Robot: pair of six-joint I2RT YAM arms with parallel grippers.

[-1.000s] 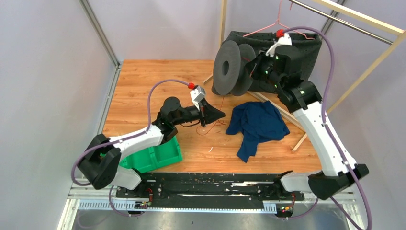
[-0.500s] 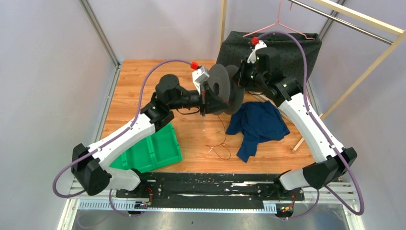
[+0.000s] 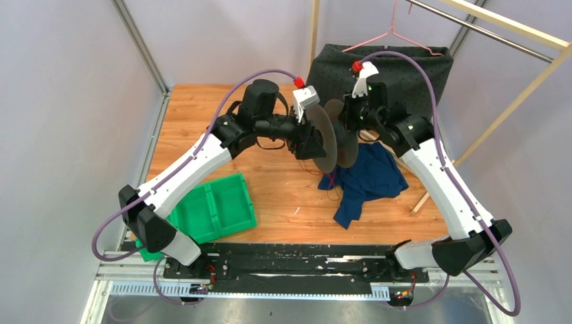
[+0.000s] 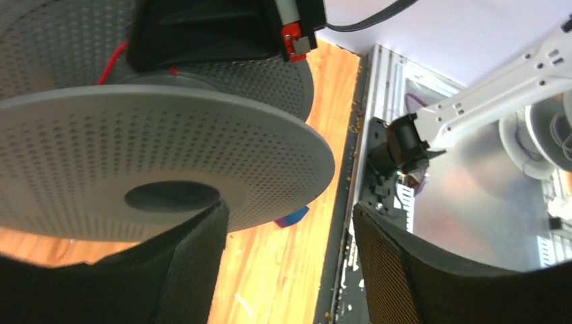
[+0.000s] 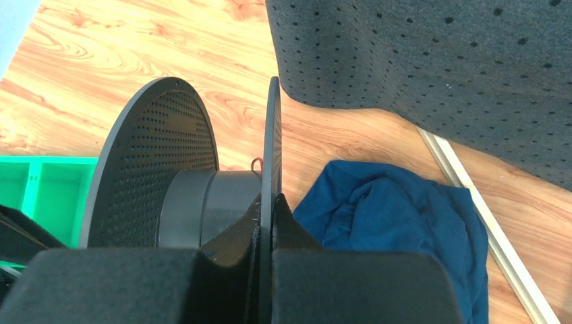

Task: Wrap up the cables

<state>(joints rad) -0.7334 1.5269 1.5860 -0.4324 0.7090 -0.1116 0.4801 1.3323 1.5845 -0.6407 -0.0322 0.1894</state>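
Note:
The dark grey spool (image 3: pixel 330 138) hangs above the table between both arms. My right gripper (image 5: pixel 272 226) is shut on the rim of one flange (image 5: pixel 272 135). My left gripper (image 4: pixel 290 263) is open beside the other flange (image 4: pixel 168 155); its left finger (image 4: pixel 182 270) is at the flange's face and nothing is between the jaws. A thin red cable (image 4: pixel 111 64) lies on the spool's core. A small loop of cable (image 5: pixel 256 163) shows behind the core. Thin strands of cable (image 3: pixel 325 181) hang below the spool towards the table.
A blue cloth (image 3: pixel 367 175) lies crumpled right of centre. A green bin (image 3: pixel 209 212) sits at the front left. A dark dotted cloth hangs at the back, with a pink hanger (image 3: pixel 391 30) and a wooden rack (image 3: pixel 512 101).
My left gripper has moved back and up to the spool and opened. The right arm has brought the spool forward and left. The loose cable on the table has been drawn in under the spool.

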